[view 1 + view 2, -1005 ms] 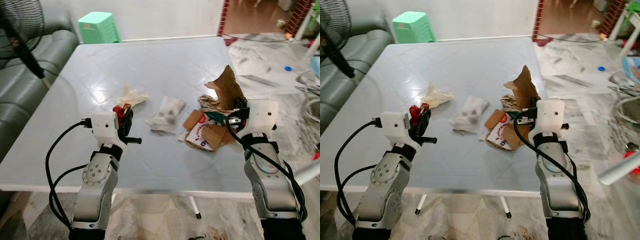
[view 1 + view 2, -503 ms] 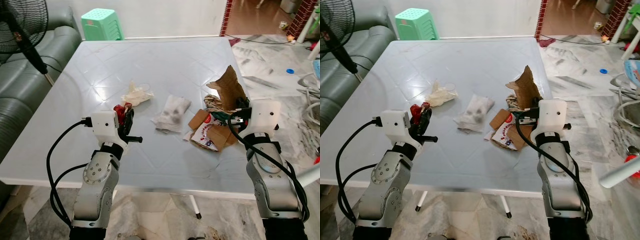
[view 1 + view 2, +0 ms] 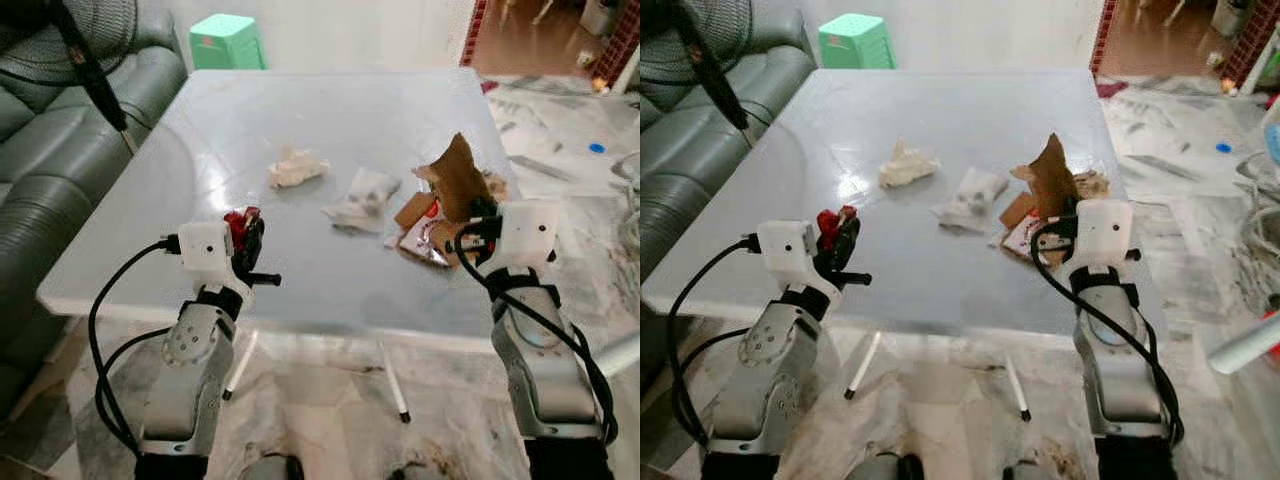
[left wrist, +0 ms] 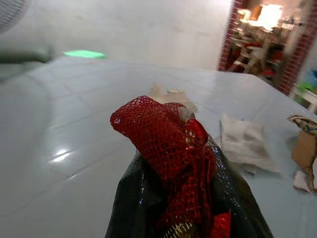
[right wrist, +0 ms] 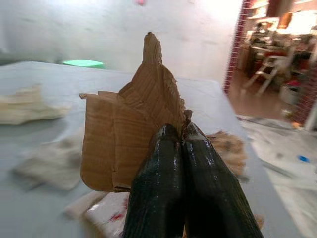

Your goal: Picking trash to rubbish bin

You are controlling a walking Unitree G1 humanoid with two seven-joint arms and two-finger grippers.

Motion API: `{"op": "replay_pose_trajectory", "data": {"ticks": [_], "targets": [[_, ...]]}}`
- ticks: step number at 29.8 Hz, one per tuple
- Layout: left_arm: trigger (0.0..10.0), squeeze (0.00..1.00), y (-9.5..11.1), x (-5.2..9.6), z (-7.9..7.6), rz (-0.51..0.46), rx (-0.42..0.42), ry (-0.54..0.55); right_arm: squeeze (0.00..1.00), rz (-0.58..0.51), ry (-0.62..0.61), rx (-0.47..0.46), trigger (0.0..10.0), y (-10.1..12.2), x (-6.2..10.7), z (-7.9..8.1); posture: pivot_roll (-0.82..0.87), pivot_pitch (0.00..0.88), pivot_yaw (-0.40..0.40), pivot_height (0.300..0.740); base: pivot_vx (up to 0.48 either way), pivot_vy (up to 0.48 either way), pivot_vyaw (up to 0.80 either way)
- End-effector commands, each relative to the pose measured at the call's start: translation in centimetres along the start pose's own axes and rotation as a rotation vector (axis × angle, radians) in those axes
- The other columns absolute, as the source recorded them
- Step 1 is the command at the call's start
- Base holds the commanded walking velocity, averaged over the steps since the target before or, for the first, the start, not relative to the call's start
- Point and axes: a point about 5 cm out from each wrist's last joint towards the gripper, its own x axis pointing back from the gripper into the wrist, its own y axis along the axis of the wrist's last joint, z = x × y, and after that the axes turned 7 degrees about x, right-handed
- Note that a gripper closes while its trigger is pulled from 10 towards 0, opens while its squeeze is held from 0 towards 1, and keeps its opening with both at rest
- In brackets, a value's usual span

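Carrying stage, both loads in hand. Left end effector (image 3: 248, 235), lower left of the frame, is closed on a wad of red mesh netting (image 4: 166, 144). Right end effector (image 5: 181, 148), at right of centre, is pinched tight on a torn cardboard piece (image 5: 131, 139). On the pale surface (image 3: 330, 120) lie a crumpled tissue (image 3: 296, 168), a soiled white wrapper (image 3: 364, 195) and printed packaging scraps (image 3: 425, 240), all uncollected. No rubbish bin is visible; judged early in the task, with carrying under way and disposal still ahead.
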Motion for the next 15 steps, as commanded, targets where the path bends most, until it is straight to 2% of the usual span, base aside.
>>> {"op": "replay_pose_trajectory", "data": {"ticks": [1, 13, 15], "targets": [[8.5, 0.0, 0.28, -0.04, -0.27, -0.005, -0.002, -0.023, 0.0, 0.0, 0.001, -0.008, 0.0, 0.07, 0.11, -0.04, -0.07, 0.077, 0.047, 0.74, -0.24, 0.0, 0.0], [8.5, 0.0, 0.28, -0.05, -0.42, 0.0, 0.005, -0.034, 0.0, 0.003, -0.004, -0.006, 0.0, 0.06, 0.07, -0.18, -0.07, 0.077, 0.046, 0.74, -0.02, 0.0, 0.0], [8.7, 0.0, 0.26, -0.06, -0.49, 0.003, 0.006, -0.04, 0.0, 0.004, -0.006, -0.005, 0.0, 0.04, 0.06, -0.24, -0.07, 0.077, 0.046, 0.74, -0.272, 0.0, 0.0]]}}
